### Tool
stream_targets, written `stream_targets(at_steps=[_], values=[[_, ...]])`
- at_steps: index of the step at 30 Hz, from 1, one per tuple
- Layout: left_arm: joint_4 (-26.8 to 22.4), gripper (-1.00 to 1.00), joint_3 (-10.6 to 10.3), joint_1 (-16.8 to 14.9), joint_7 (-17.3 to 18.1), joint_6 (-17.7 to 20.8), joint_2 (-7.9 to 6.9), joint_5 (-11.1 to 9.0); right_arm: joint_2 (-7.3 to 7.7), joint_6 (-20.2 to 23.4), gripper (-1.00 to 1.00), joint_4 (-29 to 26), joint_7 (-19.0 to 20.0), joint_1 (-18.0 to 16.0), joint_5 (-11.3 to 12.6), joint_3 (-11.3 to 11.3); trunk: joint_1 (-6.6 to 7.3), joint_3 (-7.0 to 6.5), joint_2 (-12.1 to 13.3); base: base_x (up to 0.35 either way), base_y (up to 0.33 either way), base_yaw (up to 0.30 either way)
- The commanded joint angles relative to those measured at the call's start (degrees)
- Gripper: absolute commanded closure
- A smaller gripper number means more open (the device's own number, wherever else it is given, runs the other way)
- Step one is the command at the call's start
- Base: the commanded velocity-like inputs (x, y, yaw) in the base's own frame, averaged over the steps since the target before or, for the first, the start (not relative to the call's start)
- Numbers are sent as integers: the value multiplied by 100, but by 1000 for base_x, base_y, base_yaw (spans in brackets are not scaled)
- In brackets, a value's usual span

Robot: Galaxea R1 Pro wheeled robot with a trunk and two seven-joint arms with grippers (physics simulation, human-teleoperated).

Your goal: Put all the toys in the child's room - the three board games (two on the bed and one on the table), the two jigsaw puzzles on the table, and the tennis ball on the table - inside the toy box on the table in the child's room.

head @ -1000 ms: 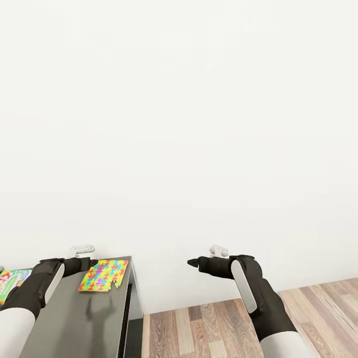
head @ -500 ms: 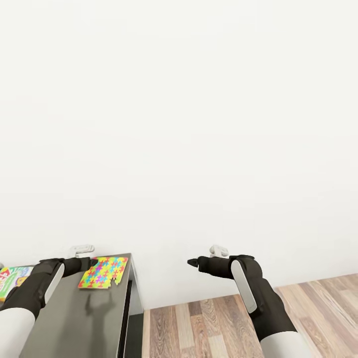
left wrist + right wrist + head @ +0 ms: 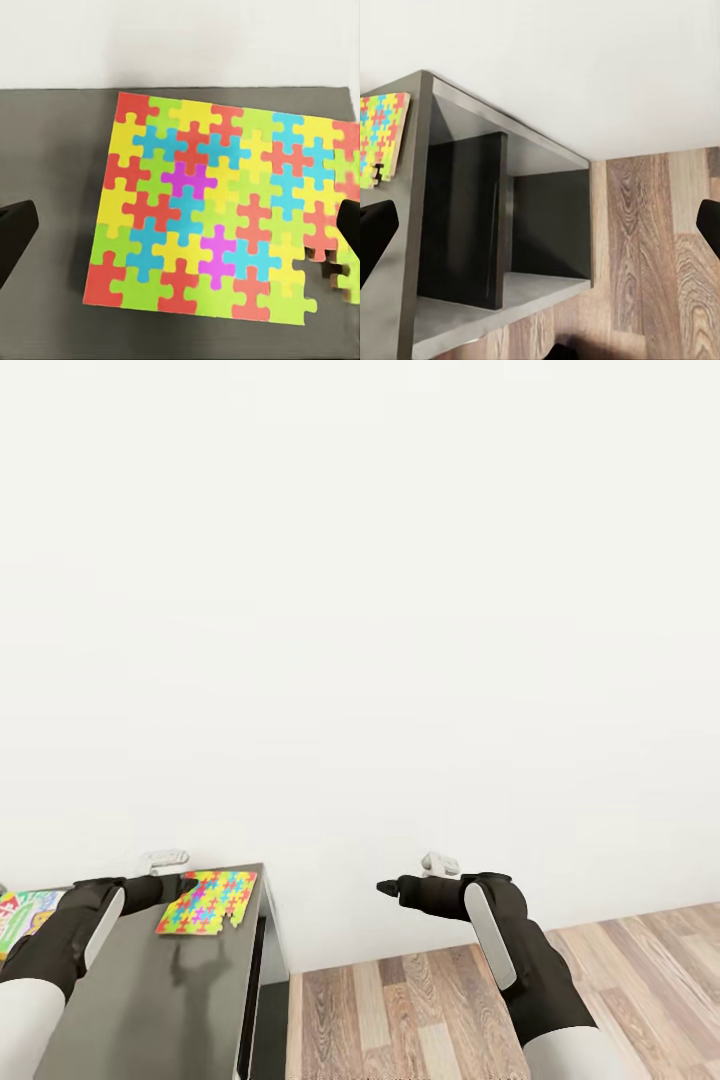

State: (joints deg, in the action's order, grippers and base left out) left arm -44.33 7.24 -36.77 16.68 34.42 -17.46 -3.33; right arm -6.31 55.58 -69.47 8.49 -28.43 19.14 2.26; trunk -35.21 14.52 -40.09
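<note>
A multicoloured jigsaw puzzle (image 3: 207, 902) lies flat on the dark grey table (image 3: 150, 1000), near its far right corner. My left gripper (image 3: 180, 884) hovers over the puzzle's near-left edge. In the left wrist view the puzzle (image 3: 214, 214) spreads below the open left gripper (image 3: 180, 232), whose dark fingertips (image 3: 15, 240) stand wide apart. A few pieces at one corner (image 3: 330, 266) sit loose. My right gripper (image 3: 385, 887) hangs open in the air beyond the table's right side, holding nothing. A colourful flat box (image 3: 20, 915) lies at the table's left, cut off by the picture's edge.
A white wall stands close behind the table. To the right lies wooden floor (image 3: 420, 1010). The right wrist view looks down the table's open-shelved side (image 3: 510, 225) with the puzzle (image 3: 379, 139) on top and the floor (image 3: 660, 247) beside it.
The whole head view has shifted a little, so the table and puzzle sit slightly higher and further left. Both arms keep their places in the picture.
</note>
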Motion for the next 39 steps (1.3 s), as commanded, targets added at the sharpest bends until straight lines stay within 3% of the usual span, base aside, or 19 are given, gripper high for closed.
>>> stream_targets(at_steps=[1, 7, 10, 24, 39], values=[[-8, -100, 16, -6, 119, 48, -14, -30, -2, 23, -100, -4, 56, -4, -59, -6, -1, 19, -8, 0, 0, 0], [-6, -100, 38, -21, 1171, 142, -338, -10, -2, 23, -100, -10, 56, -4, -57, -6, -1, 75, -8, 0, 0, 0], [-7, -100, 39, -24, 1358, 169, -407, -4, -2, 23, -100, -12, 56, -4, -57, -6, -1, 103, -8, 0, 0, 0], [-14, -100, 46, -32, 1538, 121, -479, -14, 0, 23, -100, -14, 56, -4, -51, -6, -1, 235, -8, 0, 0, 0], [-17, -100, 49, -32, 1488, 125, -481, -18, -2, 17, -100, -14, 56, -4, -51, -5, -1, 376, -8, 2, 0, 0]])
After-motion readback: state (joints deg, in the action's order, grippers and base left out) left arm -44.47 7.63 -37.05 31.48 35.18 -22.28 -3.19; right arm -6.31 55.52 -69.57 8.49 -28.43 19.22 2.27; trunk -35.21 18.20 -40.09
